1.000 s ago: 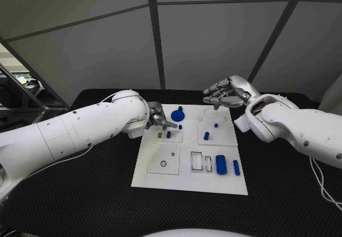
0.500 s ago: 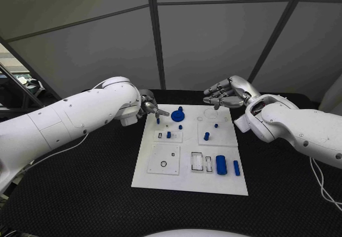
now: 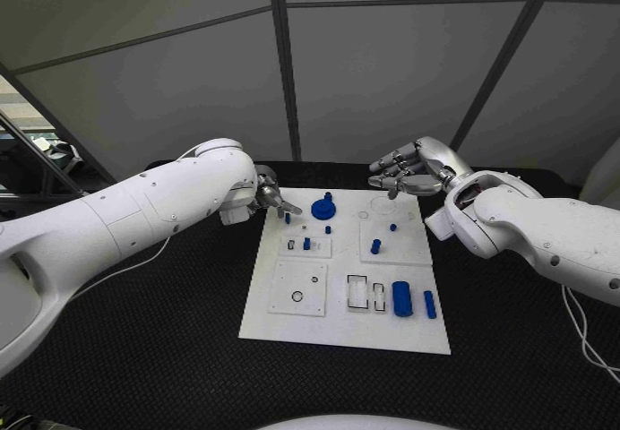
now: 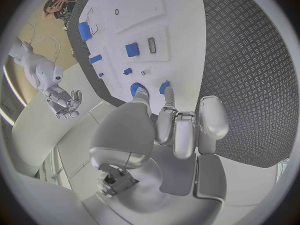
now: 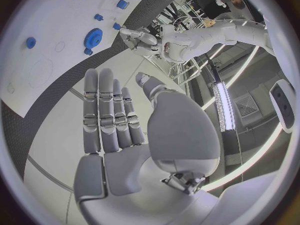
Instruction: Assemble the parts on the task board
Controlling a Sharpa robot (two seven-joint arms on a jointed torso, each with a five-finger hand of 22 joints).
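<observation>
The left hand (image 3: pixel 274 200) has moved away from the small pegs near the board's middle and now sits at the far left corner of the task board (image 3: pixel 339 336), hovering with its fingertips just above a small blue peg (image 3: pixel 286 216) just beside the blue gear (image 3: pixel 322 211). That suggests the hand is reaching for the peg, which still stands on the board. The right hand (image 3: pixel 411 170) has not moved; it hovers over the board's far edge above the surface, fingers spread and holding nothing. Other blue parts (image 3: pixel 400 298) remain lying near the front.
</observation>
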